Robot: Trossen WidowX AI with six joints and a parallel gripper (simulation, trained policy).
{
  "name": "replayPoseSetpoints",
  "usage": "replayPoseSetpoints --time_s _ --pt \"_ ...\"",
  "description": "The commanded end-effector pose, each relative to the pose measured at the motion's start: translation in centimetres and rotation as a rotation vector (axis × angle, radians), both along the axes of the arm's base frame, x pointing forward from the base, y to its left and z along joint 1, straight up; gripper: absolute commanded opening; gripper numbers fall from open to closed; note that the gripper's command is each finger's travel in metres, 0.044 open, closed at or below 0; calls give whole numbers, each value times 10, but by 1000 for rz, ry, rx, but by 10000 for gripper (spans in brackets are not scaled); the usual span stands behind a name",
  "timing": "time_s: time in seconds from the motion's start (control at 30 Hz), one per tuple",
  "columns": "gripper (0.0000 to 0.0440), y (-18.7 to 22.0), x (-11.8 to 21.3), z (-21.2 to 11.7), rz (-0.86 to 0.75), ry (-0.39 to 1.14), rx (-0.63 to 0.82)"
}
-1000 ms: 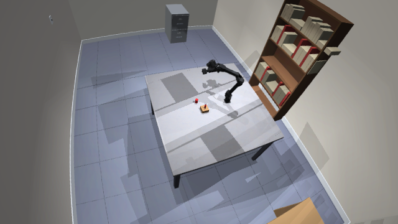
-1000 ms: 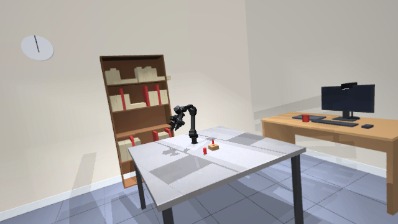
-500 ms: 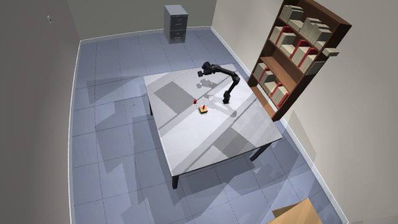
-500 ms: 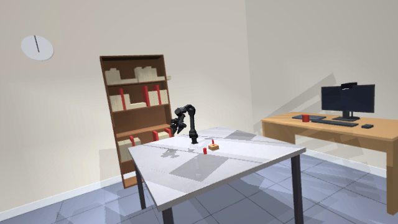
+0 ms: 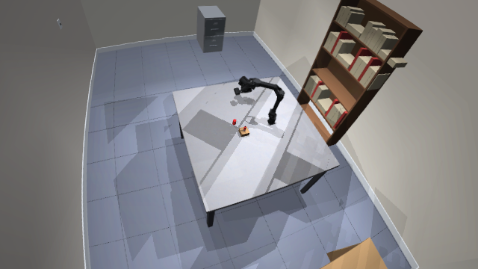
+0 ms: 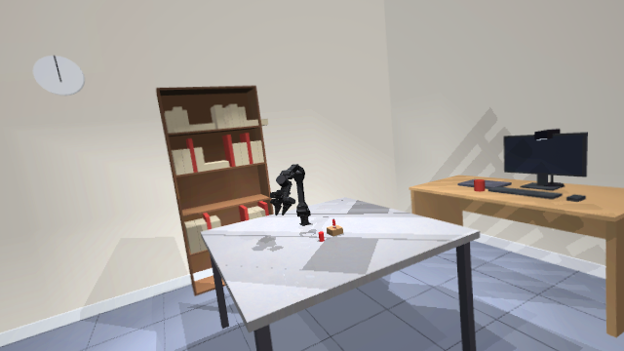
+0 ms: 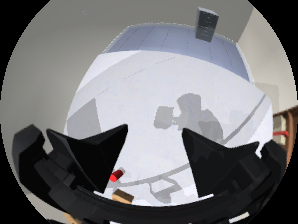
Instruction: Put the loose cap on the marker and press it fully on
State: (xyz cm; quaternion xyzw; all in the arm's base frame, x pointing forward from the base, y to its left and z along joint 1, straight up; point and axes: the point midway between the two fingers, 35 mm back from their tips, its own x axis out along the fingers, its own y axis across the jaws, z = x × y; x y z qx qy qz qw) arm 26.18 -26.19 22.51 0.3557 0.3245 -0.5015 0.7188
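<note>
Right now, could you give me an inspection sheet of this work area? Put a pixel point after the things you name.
Surface: pale table (image 5: 239,179) (image 6: 273,292), shadows across it.
Job's things: red cap (image 5: 234,122) (image 6: 321,236) stands loose beside the wooden holder block (image 5: 244,131) (image 6: 334,231); marker (image 5: 244,128) (image 6: 333,223) upright in the block, uncapped.
Clutter: nothing seen on the table.
Gripper (image 5: 237,91) (image 6: 281,213) (image 7: 155,130): open, above the table, holding nothing.
Cables: nothing seen.
Surroundings: bookshelf (image 5: 414,31) (image 6: 164,146), filing cabinet (image 5: 211,33) (image 7: 206,25), desk (image 6: 585,207), wall clock (image 6: 58,80).
</note>
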Motion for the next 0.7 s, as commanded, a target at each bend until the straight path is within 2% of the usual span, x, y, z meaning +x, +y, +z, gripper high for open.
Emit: replayPoseSetpoints --time_s 0.0,0.67 --pt "324 3 8 -6 -9 14 31" --pt "324 24 42 -38 -49 72 168"
